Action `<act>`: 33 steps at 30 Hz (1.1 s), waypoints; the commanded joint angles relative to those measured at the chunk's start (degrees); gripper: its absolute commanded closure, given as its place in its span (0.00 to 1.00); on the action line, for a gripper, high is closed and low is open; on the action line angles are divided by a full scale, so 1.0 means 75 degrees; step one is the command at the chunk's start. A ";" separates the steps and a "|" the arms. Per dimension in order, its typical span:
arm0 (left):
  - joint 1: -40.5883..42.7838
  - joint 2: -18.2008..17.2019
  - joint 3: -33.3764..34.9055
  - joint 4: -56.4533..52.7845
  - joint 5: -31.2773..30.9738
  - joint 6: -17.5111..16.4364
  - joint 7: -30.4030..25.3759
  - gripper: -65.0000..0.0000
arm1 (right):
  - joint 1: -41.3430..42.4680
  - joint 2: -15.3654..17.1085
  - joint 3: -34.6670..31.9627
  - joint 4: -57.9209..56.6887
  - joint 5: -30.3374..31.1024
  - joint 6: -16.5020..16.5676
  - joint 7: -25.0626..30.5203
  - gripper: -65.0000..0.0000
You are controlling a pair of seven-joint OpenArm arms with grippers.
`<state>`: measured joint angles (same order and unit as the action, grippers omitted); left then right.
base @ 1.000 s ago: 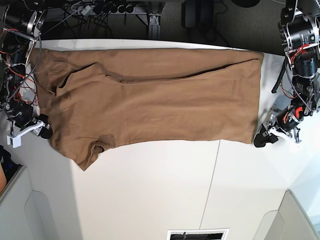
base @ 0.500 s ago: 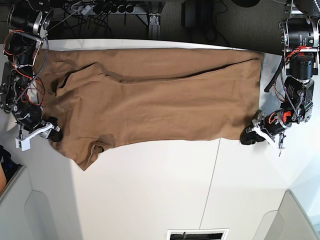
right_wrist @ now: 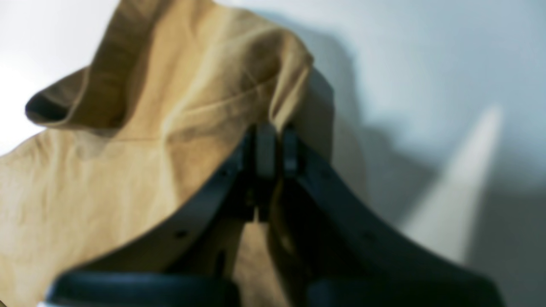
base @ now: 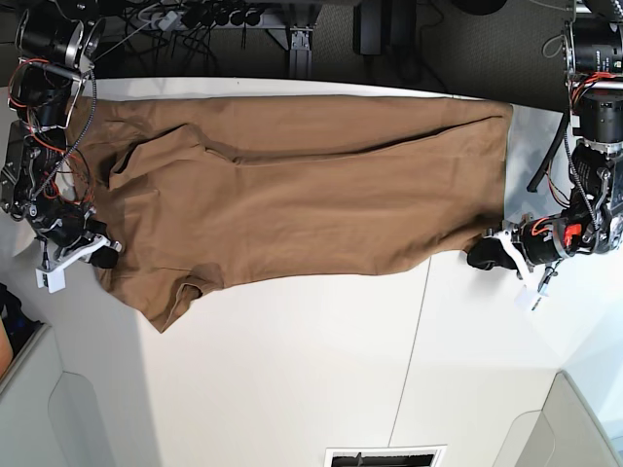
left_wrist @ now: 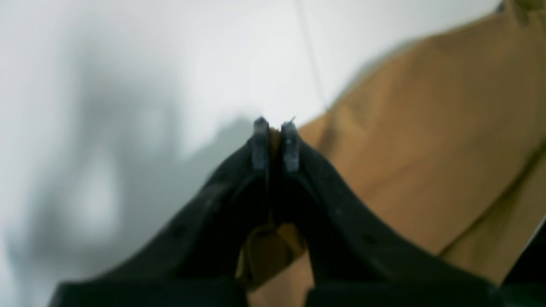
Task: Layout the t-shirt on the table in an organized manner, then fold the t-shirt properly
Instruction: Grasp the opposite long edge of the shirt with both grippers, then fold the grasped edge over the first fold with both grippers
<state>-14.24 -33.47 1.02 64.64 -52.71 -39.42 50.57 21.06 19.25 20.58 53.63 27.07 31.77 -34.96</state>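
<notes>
Tan fabric, plain: the t-shirt (base: 292, 199) lies spread lengthwise across the far half of the bench (base: 321, 370), near half bare white with a thin dark seam line (base: 414, 336) crossing it. Grey-white bins (base: 34, 409) sit at the near corners of the bench; what is in them can't be told from here.

Left gripper (left_wrist: 275, 140): jaws together, clamped on the shirt's near corner at the hem end; a sliver of tan cloth shows pinched between the tips in the left wrist view. In the base view it sits at that corner (base: 487, 257), cloth pulled to a small point there.

Right gripper (right_wrist: 271, 149): jaws together on a bunched, lifted bit of fabric at the sleeve end, cloth draping over the tips in the right wrist view. Base view puts it at the shirt's near edge by the sleeve (base: 102, 255).

Judgement: both near-edge corners are pinched so that edge can be carried over as one fold, or tugged flat first. Shirt is roughly laid out, some creases by the sleeve (base: 170, 292). Fold itself not yet made. Risk: thin pinch slipping on one side, skewing the fold.
</notes>
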 commanded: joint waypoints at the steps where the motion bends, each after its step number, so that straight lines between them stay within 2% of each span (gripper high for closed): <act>1: -0.0032 -0.0312 -0.0079 0.0408 -0.0277 -0.0077 -0.0026 1.00 | 0.0149 0.0146 0.0006 0.0227 0.0047 0.0038 0.0055 1.00; 6: 0.0656 -0.1096 -0.0082 0.1687 -0.0895 -0.0077 0.0224 1.00 | -0.0073 0.0303 0.0006 0.0810 0.0050 0.0082 -0.0178 1.00; 9: 0.0979 -0.1326 -0.0079 0.2194 -0.0947 -0.0077 0.0618 1.00 | -0.0364 0.0507 0.0006 0.1276 0.0236 0.0082 -0.0286 1.00; 13: 0.1419 -0.1597 -0.0082 0.2655 -0.1134 -0.0077 0.0659 1.00 | -0.0921 0.0828 0.0012 0.1970 0.0691 0.0082 -0.0516 1.00; 20: 0.1693 -0.1635 -0.0082 0.2687 -0.1180 -0.0077 0.0819 1.00 | -0.2034 0.1160 0.0111 0.3089 0.0883 0.0082 -0.0729 1.00; 26: 0.2014 -0.1638 -0.0082 0.2687 -0.1177 -0.0077 0.0895 1.00 | -0.3008 0.1157 0.0507 0.3893 0.1017 0.0082 -0.0755 1.00; 33: 0.2078 -0.1638 -0.0082 0.2687 -0.1180 -0.0077 0.1011 1.00 | -0.3736 0.1154 0.0816 0.4147 0.1078 0.0082 -0.0752 1.00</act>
<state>2.13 -44.42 1.08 84.01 -60.95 -39.64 58.70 -7.38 26.63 25.91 83.68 34.54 32.21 -41.60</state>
